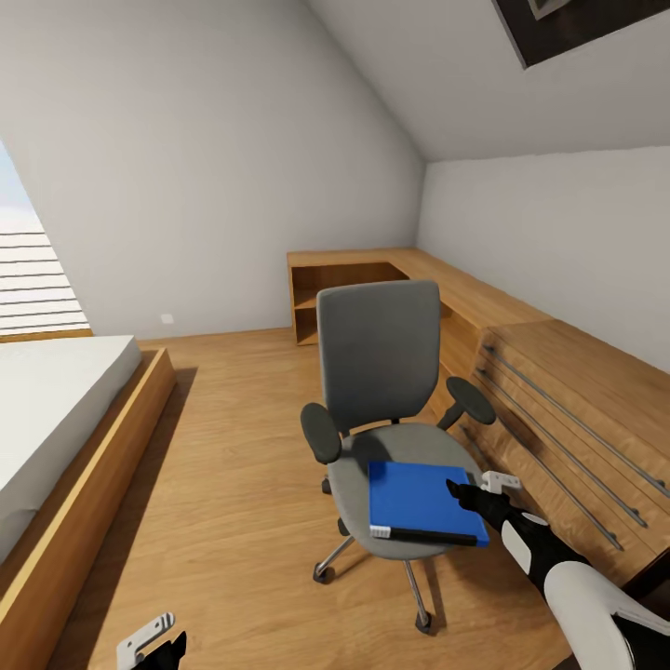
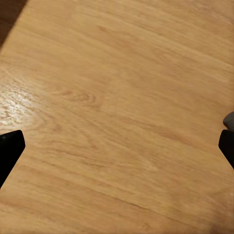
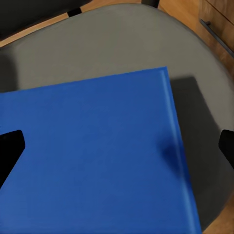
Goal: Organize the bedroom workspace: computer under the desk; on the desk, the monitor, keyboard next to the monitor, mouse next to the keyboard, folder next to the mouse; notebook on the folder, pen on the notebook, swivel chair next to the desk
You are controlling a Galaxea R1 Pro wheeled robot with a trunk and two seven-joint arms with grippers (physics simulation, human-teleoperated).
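Swivel chair [image 1: 381, 372] is being seen mid-floor, back facing far. Folder [image 1: 419, 501] is being carried flat on its seat, long axis left-right, black edge near. Right gripper [image 3: 117, 146] is being held over the folder's right edge, jaws wide, empty. Left gripper [image 2: 117, 146] is being held over bare floor [image 2: 122, 73], jaws wide, empty.

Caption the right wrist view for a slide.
Open right gripper poised over the blue folder lying on the grey swivel chair seat.

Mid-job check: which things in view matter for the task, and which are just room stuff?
Job things:
folder, lying on the seat
swivel chair
right gripper, open at the folder's edge

Room stuff:
bed
drawer chest
wooden shelf
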